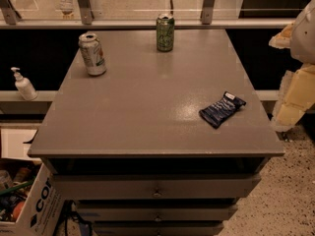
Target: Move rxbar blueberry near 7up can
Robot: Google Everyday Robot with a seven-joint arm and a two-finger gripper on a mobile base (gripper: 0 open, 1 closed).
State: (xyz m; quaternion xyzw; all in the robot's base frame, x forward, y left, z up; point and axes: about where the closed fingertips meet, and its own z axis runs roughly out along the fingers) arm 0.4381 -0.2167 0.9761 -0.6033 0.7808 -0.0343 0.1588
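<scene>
Grey flat cabinet top (147, 112) fills my camera view. Near its right edge lies the small dark-blue rxbar blueberry (222, 109) wrapper, well apart from the dented silvery-white 7up can (92, 54) standing back left. My cream gripper (294, 95) hangs beyond that edge; it is open.

Grey table top (142, 117), flat and matte, set above a stack of drawers (156, 193). Three things directly on it. Far left: 7up can (92, 54), silvery-white with green markings, upright, body slightly dented. Far edge, just right of centre: dark-green can (165, 32), upright, well apart from the first. Near right: rxbar blueberry (222, 109), dark blue, lying flat and askew near the right edge, well apart from both cans. Gripper (289, 104) off to the right, beyond the table's edge.
</scene>
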